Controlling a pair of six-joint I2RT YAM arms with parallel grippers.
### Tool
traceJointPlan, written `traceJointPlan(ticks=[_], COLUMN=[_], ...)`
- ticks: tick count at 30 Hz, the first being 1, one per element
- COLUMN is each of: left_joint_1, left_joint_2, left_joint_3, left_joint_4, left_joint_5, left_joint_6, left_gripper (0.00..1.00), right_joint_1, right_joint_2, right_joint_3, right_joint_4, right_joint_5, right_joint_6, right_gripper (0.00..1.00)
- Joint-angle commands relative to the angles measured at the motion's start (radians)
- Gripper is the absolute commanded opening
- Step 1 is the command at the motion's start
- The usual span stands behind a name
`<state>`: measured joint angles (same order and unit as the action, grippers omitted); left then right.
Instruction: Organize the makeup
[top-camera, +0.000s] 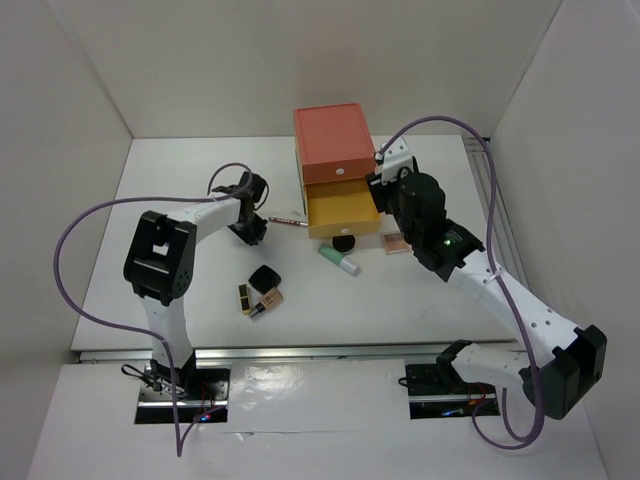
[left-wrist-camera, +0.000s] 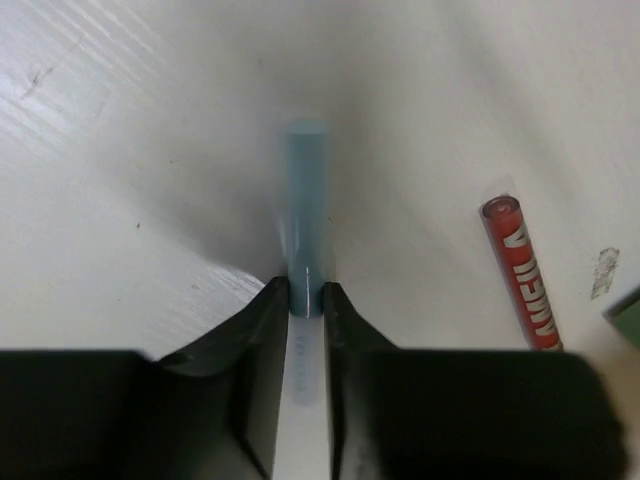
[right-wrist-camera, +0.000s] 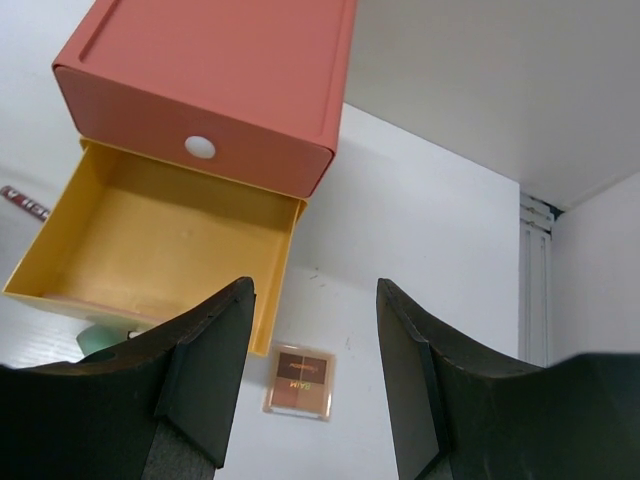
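Note:
My left gripper (top-camera: 249, 228) is down at the table left of the drawer box, and in its wrist view the left gripper (left-wrist-camera: 306, 292) is shut on a thin blue-grey pencil (left-wrist-camera: 305, 190) lying on the white surface. A red pencil (left-wrist-camera: 520, 275) lies just right of it, apart from the fingers. My right gripper (right-wrist-camera: 315, 300) hangs open above a pink palette (right-wrist-camera: 297, 381) beside the open yellow drawer (right-wrist-camera: 160, 240). Near the drawer lie a round black pot (top-camera: 343, 242) and a mint tube (top-camera: 338, 259). Further left are a black square compact (top-camera: 264, 278), a gold-black lipstick and a beige bottle with a black cap.
The coral box (top-camera: 333, 140) stands at the back middle of the table with its yellow drawer (top-camera: 342, 210) pulled out and showing nothing inside. White walls close the table on the left, back and right. A rail (top-camera: 490, 190) runs along the right edge.

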<state>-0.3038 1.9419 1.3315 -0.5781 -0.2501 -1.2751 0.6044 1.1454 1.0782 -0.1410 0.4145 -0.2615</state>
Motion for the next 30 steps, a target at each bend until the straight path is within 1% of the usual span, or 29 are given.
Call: traceJointPlan(ticks=[1, 3, 4, 5, 8, 10, 11, 12, 13, 14, 16, 17, 18, 19, 21, 22, 23, 24, 25, 26, 27, 28, 30], left_joint_1=[0.005, 0.005, 0.005, 0.005, 0.005, 0.005, 0.005, -0.014, -0.023, -0.034, -0.066, -0.080, -0.098, -0.133, -0.167, -0.199, -0.214, -0.230, -0.242, -0.271, -0.282, -0.293, -0.314], left_joint_2=[0.003, 0.003, 0.003, -0.007, -0.047, -0.098, -0.118, -0.138, -0.182, -0.202, -0.248, -0.300, -0.328, -0.354, -0.429, -0.449, -0.465, -0.475, -0.475, -0.475, -0.453, -0.433, -0.364], left_joint_3=[-0.029, -0.029, -0.029, -0.029, 0.004, 0.030, 0.067, 0.089, 0.131, 0.153, 0.182, 0.182, 0.182, 0.157, 0.134, 0.121, 0.107, 0.098, 0.098, 0.107, 0.138, 0.161, 0.231], left_joint_4=[-0.042, -0.042, -0.051, -0.051, -0.065, -0.065, -0.054, -0.039, -0.025, 0.034, 0.110, 0.169, 0.263, 0.315, 0.395, 0.432, 0.501, 0.520, 0.534, 0.546, 0.546, 0.531, 0.512], left_joint_5=[-0.028, -0.028, -0.028, -0.028, -0.052, -0.067, -0.089, -0.089, -0.107, -0.107, -0.077, -0.030, -0.020, 0.003, 0.073, 0.107, 0.138, 0.196, 0.227, 0.227, 0.285, 0.305, 0.373], left_joint_6=[-0.023, -0.023, -0.023, -0.014, 0.008, 0.066, 0.091, 0.167, 0.207, 0.329, 0.440, 0.517, 0.625, 0.696, 0.808, 0.909, 0.951, 0.988, 1.078, 1.106, 1.143, 1.202, 1.255], left_gripper=[0.25, 0.15, 0.02, 0.00, 0.00, 0.00, 0.00, 0.00, 0.00, 0.00, 0.00, 0.00, 0.00, 0.00, 0.00, 0.00, 0.00, 0.00, 0.00, 0.01, 0.01, 0.01, 0.01], right_joint_1=[0.006, 0.006, 0.006, 0.006, 0.006, 0.006, 0.006, 0.006, 0.006, 0.006, 0.006, 0.006, 0.006, 0.006, 0.006, 0.006, 0.006, 0.006, 0.006, 0.006, 0.006, 0.006, 0.006], right_joint_2=[-0.075, -0.087, -0.096, -0.096, -0.107, -0.116, -0.116, -0.125, -0.139, -0.139, -0.164, -0.164, -0.177, -0.188, -0.188, -0.197, -0.197, -0.197, -0.197, -0.197, -0.197, -0.197, -0.197], right_joint_3=[-0.024, -0.024, -0.024, -0.024, -0.024, -0.024, -0.024, -0.024, -0.038, -0.052, -0.063, -0.072, -0.072, -0.072, -0.054, -0.041, -0.032, -0.021, -0.008, -0.008, -0.008, -0.008, -0.008], right_joint_4=[0.116, 0.116, 0.116, 0.116, 0.092, 0.081, 0.071, 0.070, 0.070, 0.070, 0.070, 0.070, 0.055, 0.038, -0.040, -0.072, -0.133, -0.162, -0.181, -0.199, -0.224, -0.224, -0.249], right_joint_5=[0.060, 0.070, 0.079, 0.079, 0.070, 0.060, 0.060, 0.060, 0.060, 0.084, 0.173, 0.206, 0.295, 0.344, 0.452, 0.539, 0.576, 0.601, 0.633, 0.633, 0.633, 0.633, 0.633], right_joint_6=[0.011, 0.011, 0.011, 0.022, 0.033, 0.033, 0.062, 0.062, 0.074, 0.106, 0.157, 0.185, 0.246, 0.284, 0.388, 0.419, 0.451, 0.481, 0.517, 0.531, 0.541, 0.541, 0.554], right_gripper=[0.59, 0.59, 0.59, 0.59, 0.59, 0.62, 0.66, 0.68, 0.90, 1.00, 1.00, 1.00, 1.00, 1.00, 1.00, 1.00, 1.00, 1.00, 1.00, 1.00, 1.00, 1.00, 1.00])
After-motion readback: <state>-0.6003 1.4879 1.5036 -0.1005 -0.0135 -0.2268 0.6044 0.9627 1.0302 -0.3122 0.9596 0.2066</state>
